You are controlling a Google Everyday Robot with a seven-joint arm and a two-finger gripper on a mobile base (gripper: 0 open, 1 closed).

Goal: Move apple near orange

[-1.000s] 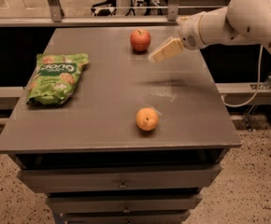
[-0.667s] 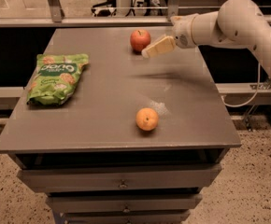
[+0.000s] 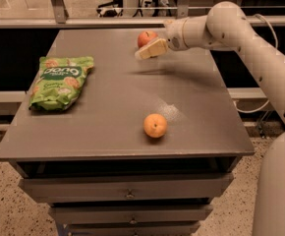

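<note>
Grey table [image 3: 108,112] holds the orange [image 3: 155,125] at lower centre and a green bag [image 3: 59,80] at left. Farther back, at top centre, the gripper [image 3: 151,49] hangs just in front of the apple [image 3: 146,37]; open or closed, I cannot tell. Best to straddle the apple squarely, lift clear, and set it beside the orange without nudging it.

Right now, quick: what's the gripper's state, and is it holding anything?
Gripper: state cannot be told, nor whether it holds anything; it is right beside the apple, at the far side of the table.
</note>
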